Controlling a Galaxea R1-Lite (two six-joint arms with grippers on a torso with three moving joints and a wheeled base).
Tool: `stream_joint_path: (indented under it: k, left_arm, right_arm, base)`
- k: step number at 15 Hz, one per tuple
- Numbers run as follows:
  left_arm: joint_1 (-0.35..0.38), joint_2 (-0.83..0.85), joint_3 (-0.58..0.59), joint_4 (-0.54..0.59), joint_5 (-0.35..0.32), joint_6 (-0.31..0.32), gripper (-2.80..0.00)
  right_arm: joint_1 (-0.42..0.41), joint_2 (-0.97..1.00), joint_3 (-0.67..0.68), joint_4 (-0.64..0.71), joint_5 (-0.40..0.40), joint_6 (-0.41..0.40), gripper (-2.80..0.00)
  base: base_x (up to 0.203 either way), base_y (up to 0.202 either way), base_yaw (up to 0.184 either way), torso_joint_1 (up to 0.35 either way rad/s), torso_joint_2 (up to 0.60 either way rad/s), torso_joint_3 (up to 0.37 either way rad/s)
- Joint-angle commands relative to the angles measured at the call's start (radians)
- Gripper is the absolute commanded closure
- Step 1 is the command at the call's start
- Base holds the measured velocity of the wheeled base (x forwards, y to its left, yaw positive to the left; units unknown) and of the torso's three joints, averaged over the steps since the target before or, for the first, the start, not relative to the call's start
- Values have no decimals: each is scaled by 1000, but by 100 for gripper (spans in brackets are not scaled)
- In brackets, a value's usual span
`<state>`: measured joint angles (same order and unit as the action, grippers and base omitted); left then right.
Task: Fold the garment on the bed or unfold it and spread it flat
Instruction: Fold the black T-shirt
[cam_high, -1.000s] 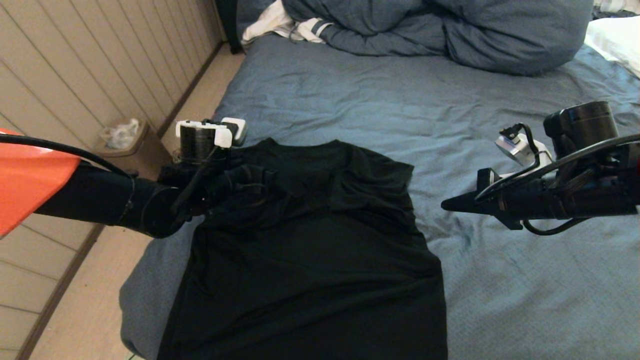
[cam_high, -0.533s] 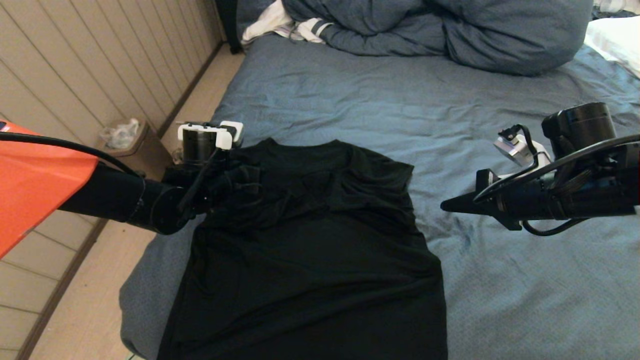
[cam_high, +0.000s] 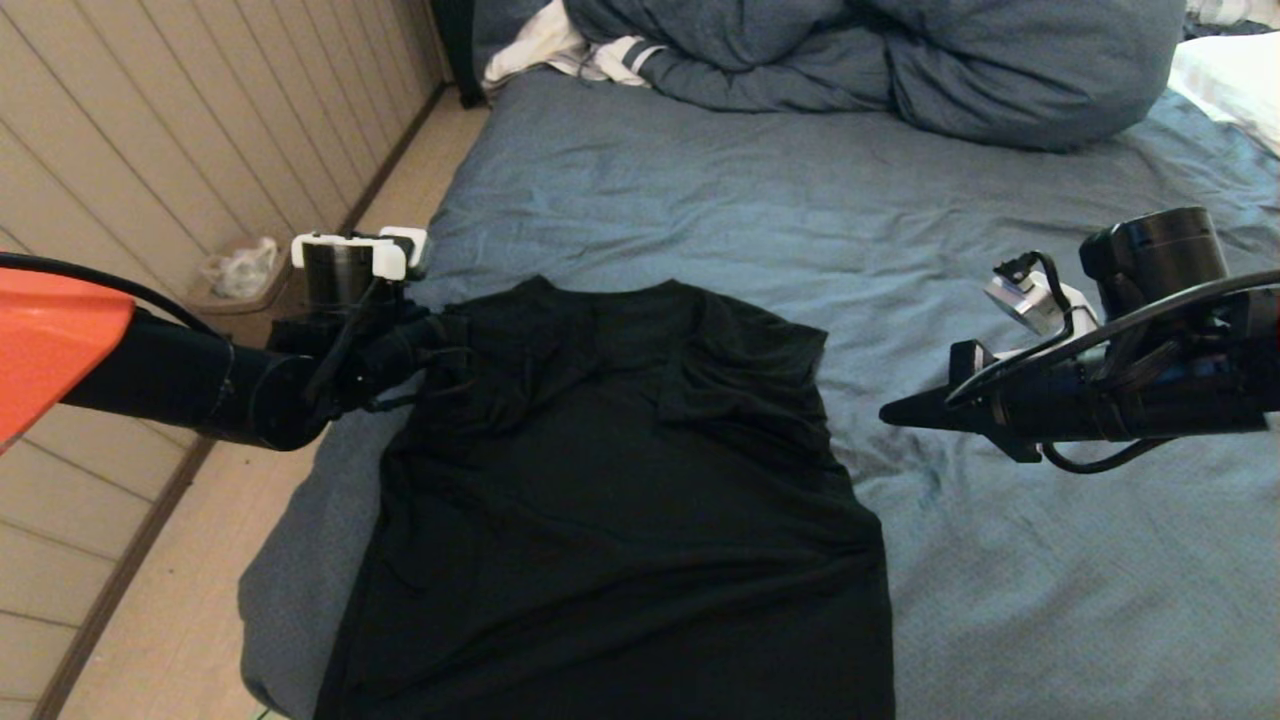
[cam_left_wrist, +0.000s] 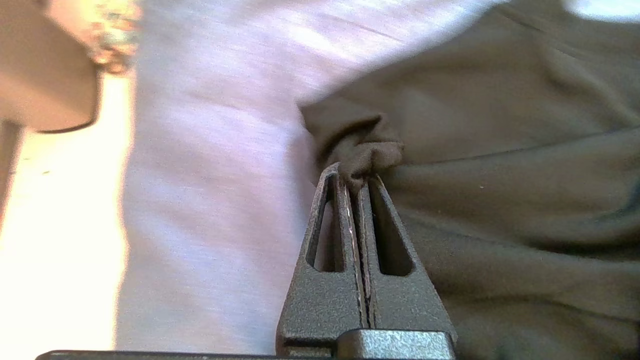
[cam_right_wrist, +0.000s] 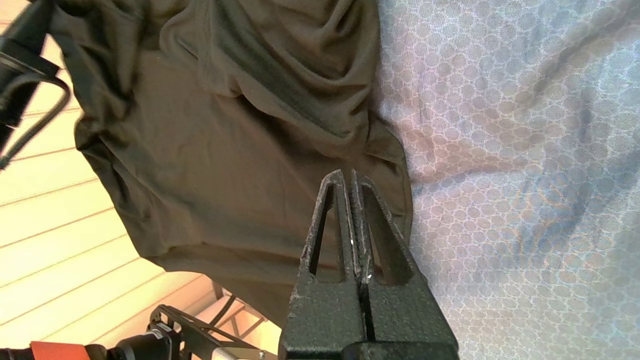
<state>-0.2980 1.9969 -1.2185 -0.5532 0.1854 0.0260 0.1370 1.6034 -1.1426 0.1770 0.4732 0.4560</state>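
Black cotton bunched up right at the tip of your left claw (cam_left_wrist: 356, 182): it's pinching a little wad of the garment (cam_high: 620, 480), the sleeve or shoulder corner by the look of it, jaws pressed together on the fabric. From that pinch the shirt runs away across the bed (cam_high: 760, 200), plain black side up, mostly flat but rumpled around the shoulders, with its hem end down at the near edge of the mattress. Just behind the left claw is where the mattress ends and the floor starts, so you're working right on the edge.

Your right claw (cam_high: 888, 413) hangs over bare sheet on the far side of the shirt from the left one, jaws pressed together on nothing, near the other sleeve but not touching it.

My read: you're at the start of spreading it flat or setting up a fold, with one corner grabbed. The next move wants a gentle outward tug on that corner to take out the wrinkles, or a lift-and-carry across if you're folding. Don't yank, or the whole shirt may slide toward the bed edge.

Way beyond everything: the blue duvet (cam_high: 900, 60) and some white striped clothing (cam_high: 560, 45).
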Motion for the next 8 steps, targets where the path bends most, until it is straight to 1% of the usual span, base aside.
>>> stream_joint_path:
  k: [1,3,8]
  left_arm:
    - [20,-13,-10,-4,0,0,0]
    - [36,-13,-30,-5,0,-1,0]
    - [39,-3,-38,-1,-1,0,0]
  right_arm:
    - [1,3,0,1,2,3,0]
    - [0,4,0,1,2,3,0]
    - [0,4,0,1,2,3,0]
  base:
    - [0,0,0,0,0,0]
    - [0,0,0,0,0,0]
    - [0,0,0,0,0,0]
